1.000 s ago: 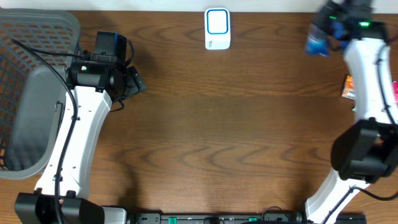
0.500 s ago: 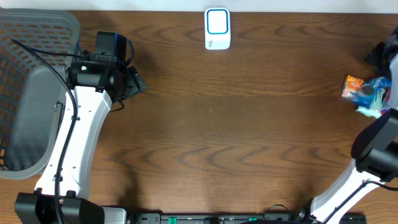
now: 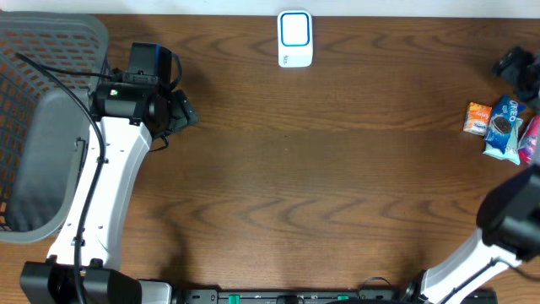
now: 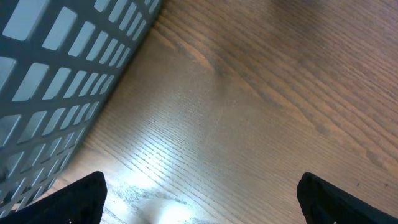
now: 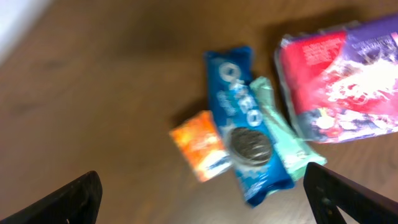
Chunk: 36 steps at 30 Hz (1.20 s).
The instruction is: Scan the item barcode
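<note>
Your right gripper (image 5: 199,193) is wide and holds nothing. The Oreo pack (image 3: 505,127) lies far right, well apart from the scanner (image 3: 294,38). Your left gripper (image 4: 199,199) waits wide beside the basket (image 3: 38,118).

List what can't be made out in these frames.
- Barcode: none visible on the Oreo pack; right wrist view is motion-blurred.
- Red-purple packet: cut by the overhead frame's right edge; print unreadable in the blurred wrist view.
- Teal packet: partly under the Oreo pack, label unseen.
- Orange packet: too small overhead.
- Basket contents: left arm overlaps it overhead.
</note>
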{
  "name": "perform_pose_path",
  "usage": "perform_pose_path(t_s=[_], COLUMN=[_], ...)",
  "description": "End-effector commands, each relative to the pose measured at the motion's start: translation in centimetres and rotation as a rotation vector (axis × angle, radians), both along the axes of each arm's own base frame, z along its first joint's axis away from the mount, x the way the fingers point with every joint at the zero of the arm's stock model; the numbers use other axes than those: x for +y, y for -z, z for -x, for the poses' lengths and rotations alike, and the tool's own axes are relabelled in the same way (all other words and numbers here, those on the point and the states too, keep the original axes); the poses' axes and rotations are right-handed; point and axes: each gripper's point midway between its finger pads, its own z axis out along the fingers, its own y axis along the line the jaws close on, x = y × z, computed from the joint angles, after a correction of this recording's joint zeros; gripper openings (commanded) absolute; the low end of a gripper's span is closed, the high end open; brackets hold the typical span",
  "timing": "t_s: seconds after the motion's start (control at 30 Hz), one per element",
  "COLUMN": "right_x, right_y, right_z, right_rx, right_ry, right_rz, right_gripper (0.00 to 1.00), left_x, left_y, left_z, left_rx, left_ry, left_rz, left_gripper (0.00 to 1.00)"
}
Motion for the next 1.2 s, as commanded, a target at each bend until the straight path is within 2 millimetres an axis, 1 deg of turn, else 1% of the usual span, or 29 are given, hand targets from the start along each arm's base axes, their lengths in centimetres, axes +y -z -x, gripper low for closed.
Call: perform_pose_path(t_s=[0.0, 0.1, 0.13, 0.2, 0.37, 0.47, 0.6, 0.63, 0.7, 0.77, 0.83, 0.9, 1.03, 1.1, 1.13, 1.17], right_x=[4.2, 6.7, 7.3, 9.1, 13.6, 16.4, 19.6, 20.9, 22.4, 23.3, 23.8, 24.6, 26.5, 26.9, 27.2, 27.4], right_y=[-6.9, -8.2, -8.5, -9.2, -10.2, -10.8, -11.9, -12.6, -13.4, -14.2, -14.8, -14.9, -13.7, -12.7, -12.4, -12.4], right_z=[0.4, 1.6, 2.0, 3.0, 5.8, 7.8, 10.0, 11.0, 12.0, 13.0, 14.2, 15.1, 17.4, 19.4, 19.9, 19.9], right_rx=[-0.191, -0.196, -0.192, -0.173, -0.107, -0.056, -0.016, -0.013, -0.02, -0.028, -0.026, -0.019, 0.058, 0.143, 0.163, 0.161], right_ry=[-0.088, -0.108, -0.113, -0.138, -0.222, -0.273, -0.346, -0.383, -0.43, -0.463, -0.483, -0.516, -0.595, -0.62, -0.63, -0.64], right_rz=[-0.097, -0.157, -0.162, -0.173, -0.187, -0.155, -0.081, -0.049, -0.007, 0.055, 0.114, 0.117, 0.036, -0.016, -0.038, -0.051], right_gripper=[0.99, 0.99, 0.99, 0.99, 0.99, 0.99, 0.99, 0.99, 0.99, 0.99, 0.99, 0.99, 0.99, 0.99, 0.99, 0.99], left_x=[0.4, 0.4, 0.4, 0.4, 0.4, 0.4, 0.4, 0.4, 0.4, 0.4, 0.4, 0.4, 0.4, 0.4, 0.4, 0.4], left_y=[-0.1, -0.1, -0.1, -0.1, -0.1, -0.1, -0.1, -0.1, -0.1, -0.1, -0.1, -0.1, -0.1, -0.1, -0.1, -0.1], left_z=[0.2, 0.2, 0.2, 0.2, 0.2, 0.2, 0.2, 0.2, 0.2, 0.2, 0.2, 0.2, 0.2, 0.2, 0.2, 0.2], left_rx=[-0.001, -0.001, -0.001, -0.001, -0.001, -0.001, -0.001, -0.001, -0.001, -0.001, -0.001, -0.001, -0.001, -0.001, -0.001, -0.001], left_ry=[-0.012, -0.012, -0.012, -0.012, -0.012, -0.012, -0.012, -0.012, -0.012, -0.012, -0.012, -0.012, -0.012, -0.012, -0.012, -0.012], left_rz=[-0.017, -0.017, -0.017, -0.017, -0.017, -0.017, -0.017, -0.017, -0.017, -0.017, -0.017, -0.017, -0.017, -0.017, -0.017, -0.017], left_gripper=[0.98, 0.98, 0.98, 0.98, 0.98, 0.98, 0.98, 0.98, 0.98, 0.98, 0.98, 0.98, 0.98, 0.98, 0.98, 0.98])
